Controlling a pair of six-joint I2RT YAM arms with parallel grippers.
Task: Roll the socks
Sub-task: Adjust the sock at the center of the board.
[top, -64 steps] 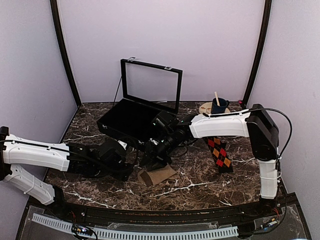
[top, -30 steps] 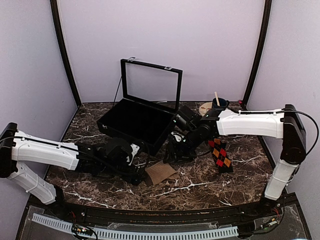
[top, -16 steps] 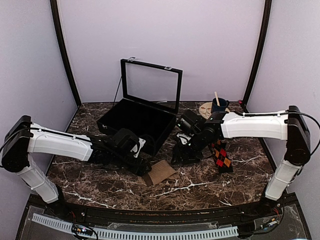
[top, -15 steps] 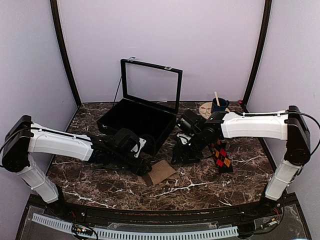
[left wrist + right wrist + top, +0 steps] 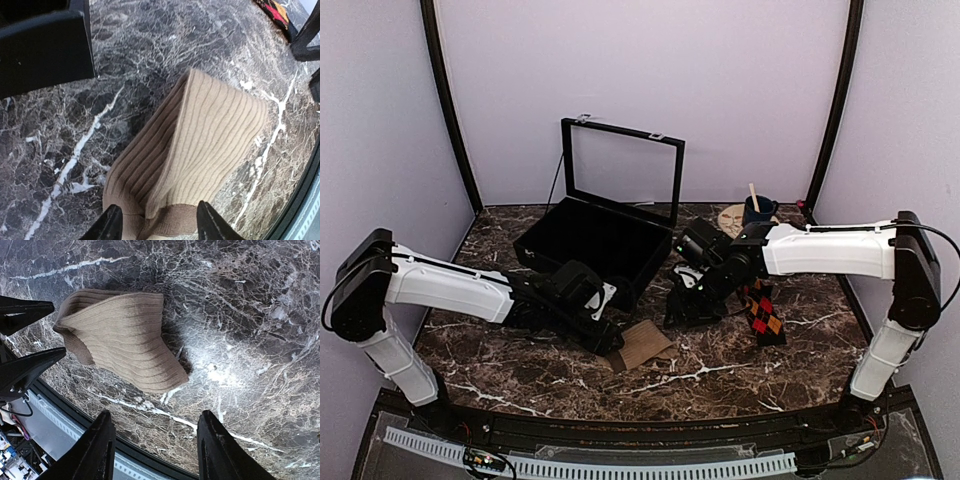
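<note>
Tan sock (image 5: 638, 345) lying folded mid-tabletop (image 5: 720, 372), nr front rim, bare marble round it. Left claw (image 5: 156, 222) straddling its end, can't tell if pinching. Right claw (image 5: 156, 415) hanging apart, empty.

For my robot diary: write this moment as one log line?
left gripper: open, astride tan sock end | right gripper: open, empty, hovering | argyle sock: flat, untouched
</note>
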